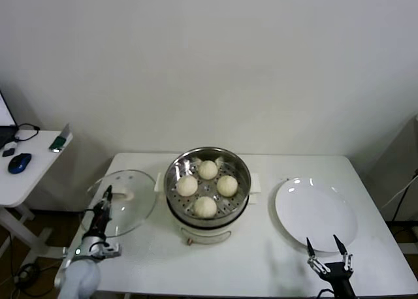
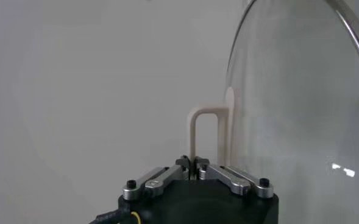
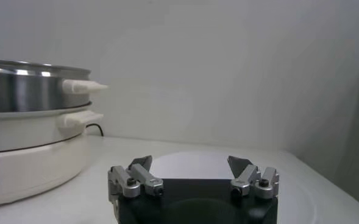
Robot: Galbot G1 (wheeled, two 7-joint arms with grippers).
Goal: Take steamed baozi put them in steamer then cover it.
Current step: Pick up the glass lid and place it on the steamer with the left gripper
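Left gripper [image 1: 104,204], fingers pressed together on the cream handle of the cover [image 1: 124,201], holds the glass lid tilted at the table's left edge, beside the steamer [image 1: 208,185]. Four steamed baozi [image 1: 208,170] sit on its perforated tray. Right gripper [image 1: 326,252], fingers spread, hovers near the white plate [image 1: 317,214].

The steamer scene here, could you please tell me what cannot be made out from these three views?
- Steamer base front: head view, its control is too small to read.
- Baozi: right wrist view, hidden by the pot wall.
- Cover: left wrist view, cut off by the frame edge.
- Left end effector on the cover handle: contact point hidden by its own fingers.
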